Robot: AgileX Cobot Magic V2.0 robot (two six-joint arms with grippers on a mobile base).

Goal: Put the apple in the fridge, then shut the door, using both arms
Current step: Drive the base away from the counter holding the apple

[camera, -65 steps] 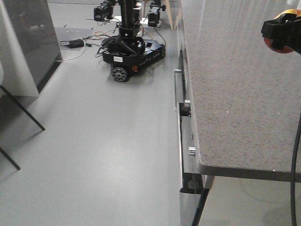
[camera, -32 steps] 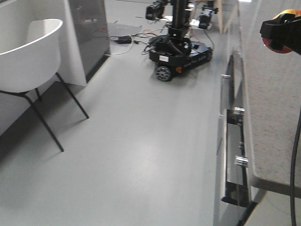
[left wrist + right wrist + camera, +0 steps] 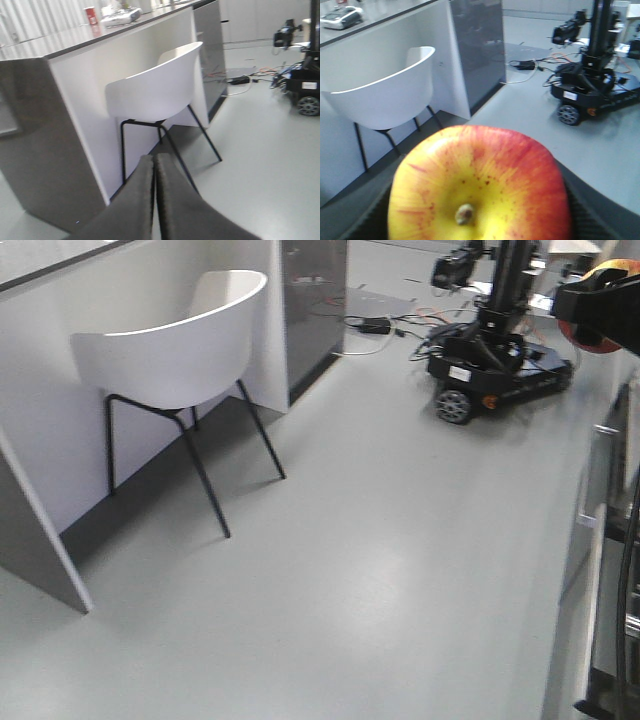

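We have the apple pinched in our right claw, upper right; left claw pressed together, empty; no fridge in view, so placing and closing remain

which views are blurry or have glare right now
front view: smeared, chair soft-edged, pale glare on the floor; left wrist view: soft overall, the shut left tool a dark blur; right wrist view: apple soft, background fairly clear

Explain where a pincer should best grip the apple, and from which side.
Across the widest middle of the apple, closing on opposite round flanks, coming from the stem end, as the right pincer appears to hold it; the even curve there likely resists slipping.
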